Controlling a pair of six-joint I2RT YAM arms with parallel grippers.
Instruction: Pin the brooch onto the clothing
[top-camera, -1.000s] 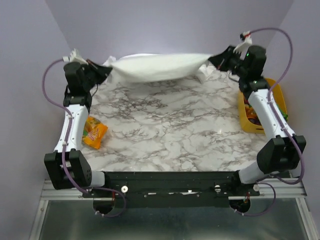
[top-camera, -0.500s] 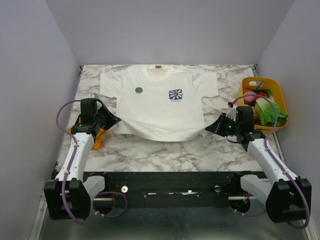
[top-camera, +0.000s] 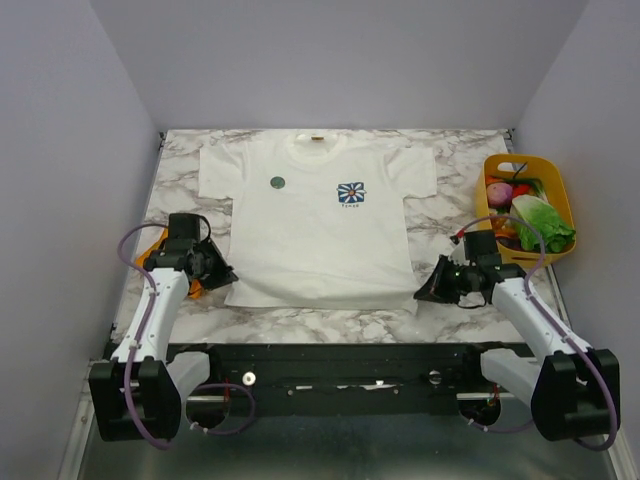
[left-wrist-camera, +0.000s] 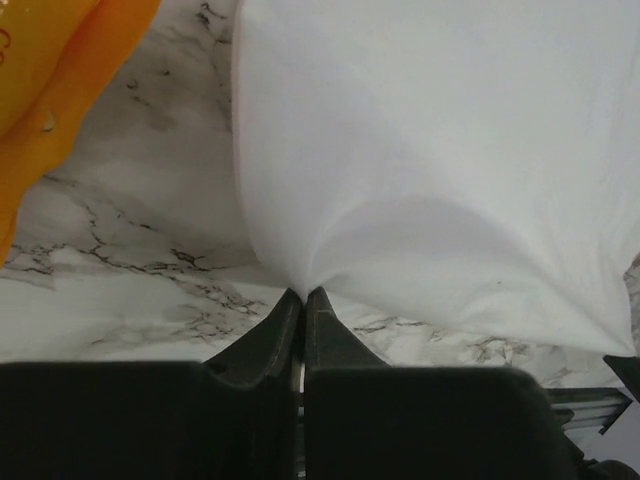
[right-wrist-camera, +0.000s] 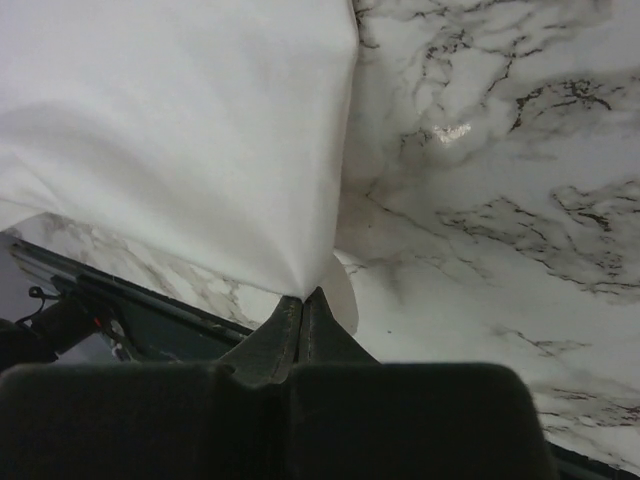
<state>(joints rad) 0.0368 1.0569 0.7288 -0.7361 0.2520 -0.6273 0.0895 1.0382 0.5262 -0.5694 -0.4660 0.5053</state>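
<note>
While the T-shirt lies flat, left and right jaws pinch its near corners.

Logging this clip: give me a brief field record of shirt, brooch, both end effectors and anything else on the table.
clothing: white T-shirt flat on marble table, print side up
brooch: dark green disc on chest, apart from blue flower print
left end effector: shut on one hem corner
right end effector: shut on other hem corner
other: yellow basket of vegetables; orange packet by left arm
</note>
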